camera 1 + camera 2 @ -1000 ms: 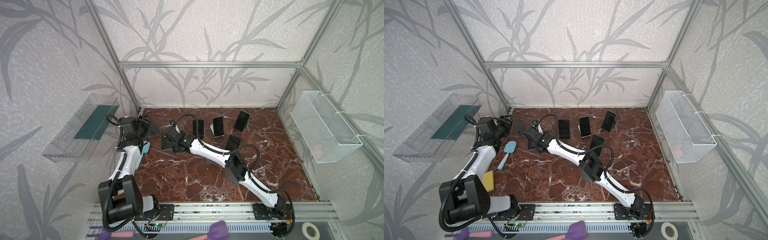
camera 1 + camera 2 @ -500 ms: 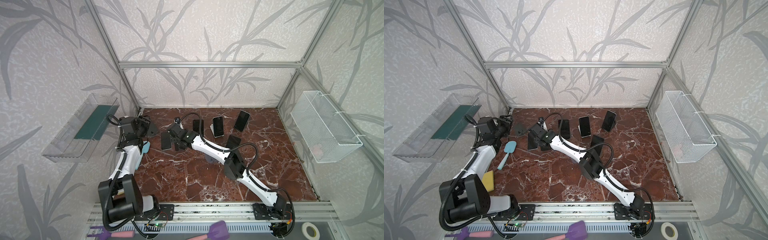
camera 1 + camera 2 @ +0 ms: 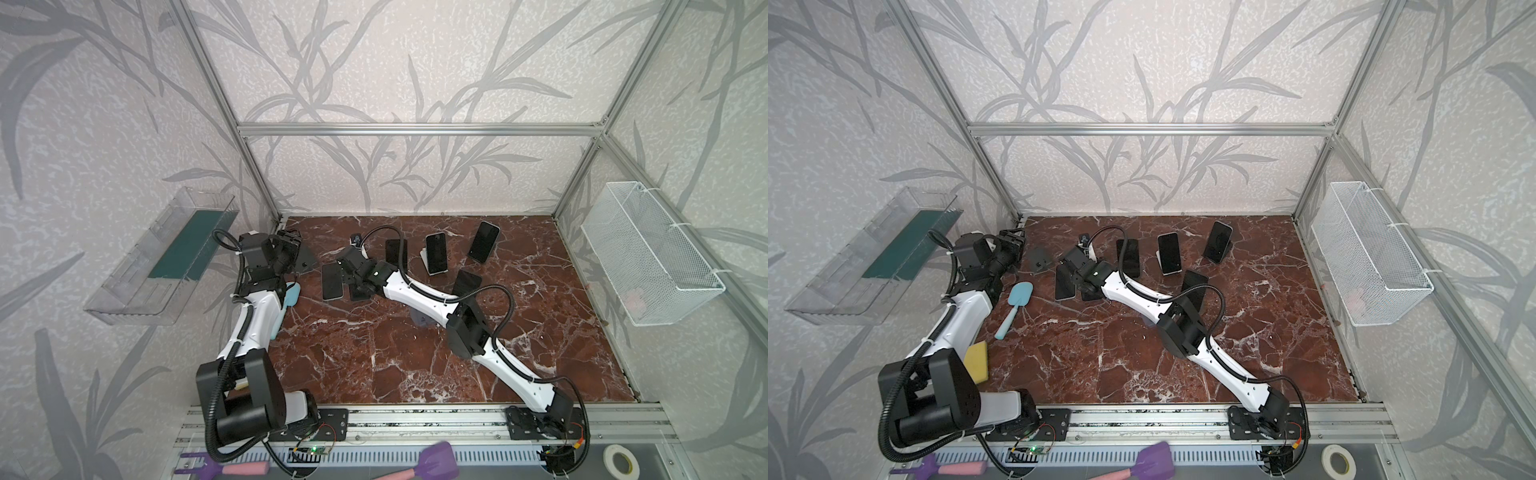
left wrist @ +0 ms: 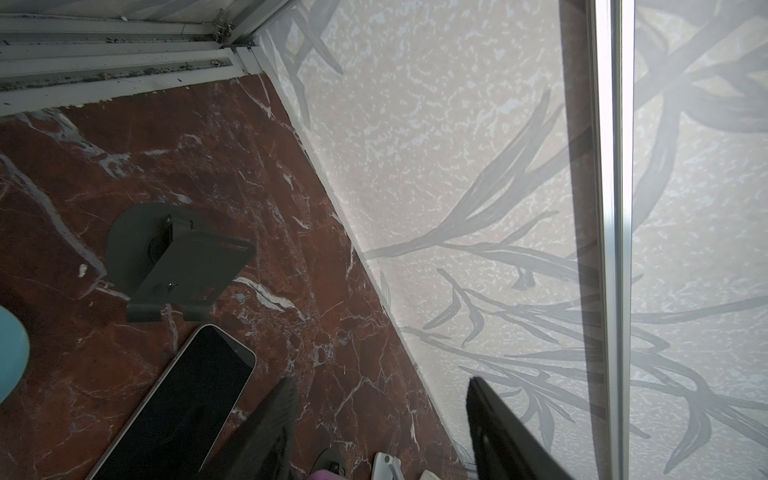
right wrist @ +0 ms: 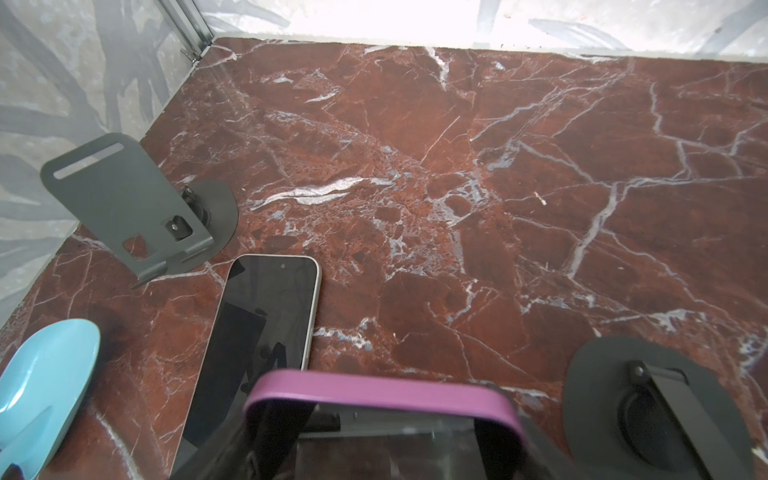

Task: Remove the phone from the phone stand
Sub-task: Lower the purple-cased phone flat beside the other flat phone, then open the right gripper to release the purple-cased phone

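Purple-cased phone clamped btwn R fingers, black stand just beside

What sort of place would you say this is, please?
Probably a robot test cell: an aluminium frame encloses a marble-look tabletop, two arms mount on a front rail, and phones rest on stands.

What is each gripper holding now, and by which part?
The right gripper holds the purple-cased phone by its two long edges, near one end. The left gripper holds nothing.
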### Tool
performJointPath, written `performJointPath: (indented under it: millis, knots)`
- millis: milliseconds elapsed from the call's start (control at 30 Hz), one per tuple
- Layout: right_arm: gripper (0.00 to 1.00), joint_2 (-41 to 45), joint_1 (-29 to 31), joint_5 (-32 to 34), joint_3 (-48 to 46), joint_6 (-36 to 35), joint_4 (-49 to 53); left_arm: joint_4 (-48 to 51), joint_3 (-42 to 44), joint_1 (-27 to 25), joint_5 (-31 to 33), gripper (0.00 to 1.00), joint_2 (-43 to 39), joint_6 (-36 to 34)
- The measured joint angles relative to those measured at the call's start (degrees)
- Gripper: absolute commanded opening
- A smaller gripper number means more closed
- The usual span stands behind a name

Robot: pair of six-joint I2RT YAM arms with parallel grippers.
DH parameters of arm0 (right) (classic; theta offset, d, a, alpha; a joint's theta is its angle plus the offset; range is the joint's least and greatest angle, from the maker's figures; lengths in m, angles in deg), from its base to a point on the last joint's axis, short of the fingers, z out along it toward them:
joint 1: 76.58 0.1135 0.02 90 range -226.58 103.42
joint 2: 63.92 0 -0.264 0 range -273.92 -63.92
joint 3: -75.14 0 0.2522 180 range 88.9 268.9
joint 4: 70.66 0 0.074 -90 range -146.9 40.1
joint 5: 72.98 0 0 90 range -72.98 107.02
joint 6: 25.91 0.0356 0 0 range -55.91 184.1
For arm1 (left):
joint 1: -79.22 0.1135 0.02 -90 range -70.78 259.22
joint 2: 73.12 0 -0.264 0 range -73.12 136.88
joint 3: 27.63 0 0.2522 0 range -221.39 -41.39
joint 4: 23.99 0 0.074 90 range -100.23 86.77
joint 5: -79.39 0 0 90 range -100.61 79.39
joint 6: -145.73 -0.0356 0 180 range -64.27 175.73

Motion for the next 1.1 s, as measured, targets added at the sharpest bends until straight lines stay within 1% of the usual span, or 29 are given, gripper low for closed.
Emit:
performJointPath:
  millis: [300,600,900,1100]
  knots:
    - [0.67,-0.6,0.0,-3.4,-2.6,0.5,-1.3,-0.3,0.0,0.0,-0.9,0.65,0.0,1.0]
    - [0.68,-2.9,-0.1,-3.8,-3.4,1.1,-1.6,-2.2,0.0,0.0,-2.2,0.65,0.1,2.6]
    - [0.69,-3.4,-0.2,-3.8,-4.2,0.7,-2.8,-3.0,0.0,0.0,-3.8,0.64,2.4,4.0]
    - [0.72,-5.2,-0.5,-3.8,-2.0,1.4,-4.9,-3.4,0.0,0.0,-3.9,0.64,2.4,4.0]
